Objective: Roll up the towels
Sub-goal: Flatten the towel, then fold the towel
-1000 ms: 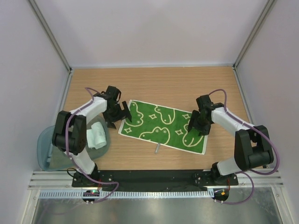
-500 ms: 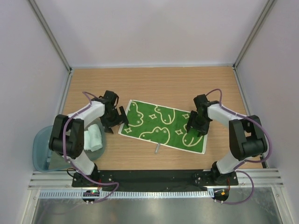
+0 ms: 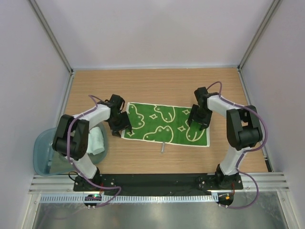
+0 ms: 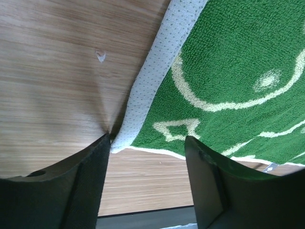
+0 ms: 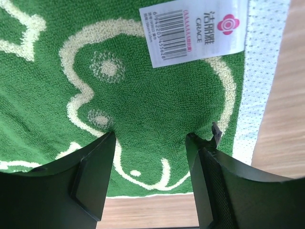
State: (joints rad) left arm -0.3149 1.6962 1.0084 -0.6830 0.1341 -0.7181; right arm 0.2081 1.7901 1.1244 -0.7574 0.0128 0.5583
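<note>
We see the wooden table point(image 3: 157, 86) bearing the green doodle towel point(image 3: 164, 125), spread flat at centre. At the left edge, the teal-grey bin point(image 3: 43, 152) holds the pale mint-blue towel point(image 3: 97, 140). The left gripper point(image 4: 147, 138) straddles a corner at the green towel's left end, jaws apart. The right gripper point(image 5: 150, 135), jaws wide, rests on its right end near the barcode label point(image 5: 193, 31).

Two arms, same build. On left arm point(image 3: 93, 114), white shell links between chunky black joint housings; right arm point(image 3: 220, 104) likewise. Thin purple cable point(image 3: 70, 138) loops outside each arm, base to wrist. Both bases sit on long black mounting plate point(image 3: 157, 181). On left pincer point(image 4: 147, 143), two matte black fingers point(image 4: 62, 191), broad and flat-faced, tapering to blunt tips. On right pincer point(image 5: 151, 138), same black pair, one tip with small notched nub.
</note>
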